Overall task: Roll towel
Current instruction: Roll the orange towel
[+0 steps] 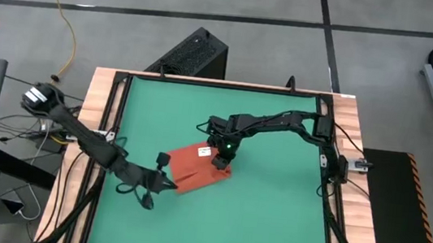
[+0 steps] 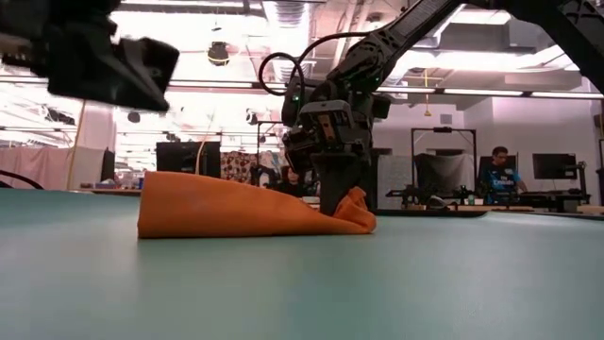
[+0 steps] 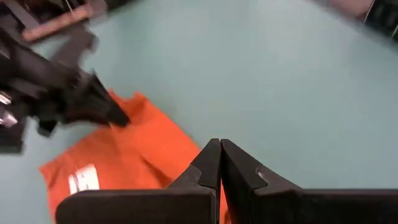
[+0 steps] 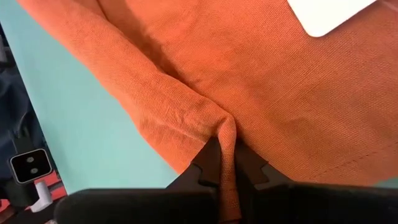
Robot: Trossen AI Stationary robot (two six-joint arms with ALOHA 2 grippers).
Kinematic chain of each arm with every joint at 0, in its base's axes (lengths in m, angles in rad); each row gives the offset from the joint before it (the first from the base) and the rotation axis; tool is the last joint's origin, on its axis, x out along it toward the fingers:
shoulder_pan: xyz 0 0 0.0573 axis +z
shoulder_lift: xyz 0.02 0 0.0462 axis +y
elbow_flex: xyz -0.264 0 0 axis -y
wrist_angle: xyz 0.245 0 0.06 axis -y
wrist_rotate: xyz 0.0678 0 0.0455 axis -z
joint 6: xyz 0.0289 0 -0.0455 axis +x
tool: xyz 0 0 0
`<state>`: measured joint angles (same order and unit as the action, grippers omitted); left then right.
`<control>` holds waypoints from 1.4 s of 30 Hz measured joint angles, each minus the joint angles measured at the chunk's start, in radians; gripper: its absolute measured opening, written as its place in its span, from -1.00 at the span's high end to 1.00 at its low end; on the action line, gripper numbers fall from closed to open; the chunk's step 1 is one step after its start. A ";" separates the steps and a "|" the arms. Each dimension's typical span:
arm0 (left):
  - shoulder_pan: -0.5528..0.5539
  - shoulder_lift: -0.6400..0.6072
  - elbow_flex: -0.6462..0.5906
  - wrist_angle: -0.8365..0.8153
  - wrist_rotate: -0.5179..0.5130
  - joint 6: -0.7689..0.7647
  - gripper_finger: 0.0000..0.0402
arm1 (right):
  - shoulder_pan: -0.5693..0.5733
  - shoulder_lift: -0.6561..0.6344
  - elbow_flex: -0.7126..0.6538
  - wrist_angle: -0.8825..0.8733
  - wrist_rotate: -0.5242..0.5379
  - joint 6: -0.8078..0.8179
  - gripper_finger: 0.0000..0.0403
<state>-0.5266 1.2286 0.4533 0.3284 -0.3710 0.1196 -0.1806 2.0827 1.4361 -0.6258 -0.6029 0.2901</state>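
Observation:
The orange-red towel [image 1: 197, 168] lies bunched on the green mat [image 1: 271, 218] near the middle, its white tag [image 1: 204, 150] facing up. In the low view the towel [image 2: 217, 210] rests on the mat as a low folded heap. My right gripper [image 1: 221, 160] stands on the towel's right end and is shut on the cloth. My left gripper [image 1: 164, 183] is shut and empty; it hovers above the mat beside the towel's near left edge, as the left wrist view [image 3: 220, 155] shows. My right gripper pinches a raised fold of the towel [image 4: 225, 127] between its two fingers, near the towel's edge. The fingers come from above, pointing down [image 2: 338, 194]. The rest of the towel lies slack on the mat.
A wooden frame [image 1: 104, 100] borders the mat. A black box [image 1: 195, 54] stands beyond the far edge. Cables lie at the left. People sit far off in the room [image 2: 498, 175]. Open mat lies to the near and right sides.

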 joint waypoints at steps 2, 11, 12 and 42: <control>0.000 0.066 0.028 -0.016 0.000 0.002 1.00 | 0.000 0.000 0.000 0.001 0.000 0.005 0.86; 0.016 0.302 0.158 -0.114 -0.058 0.030 1.00 | 0.010 0.000 0.000 0.008 0.005 0.008 0.86; 0.019 0.312 0.158 -0.120 -0.061 0.021 1.00 | 0.010 0.000 0.000 0.008 0.005 0.008 0.86; 0.096 0.329 0.040 -0.144 -0.056 -0.184 1.00 | 0.012 -0.002 0.000 0.004 0.094 -0.017 0.47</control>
<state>-0.4305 1.5574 0.4933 0.1839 -0.4271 -0.0645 -0.1685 2.0808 1.4364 -0.6220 -0.5092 0.2729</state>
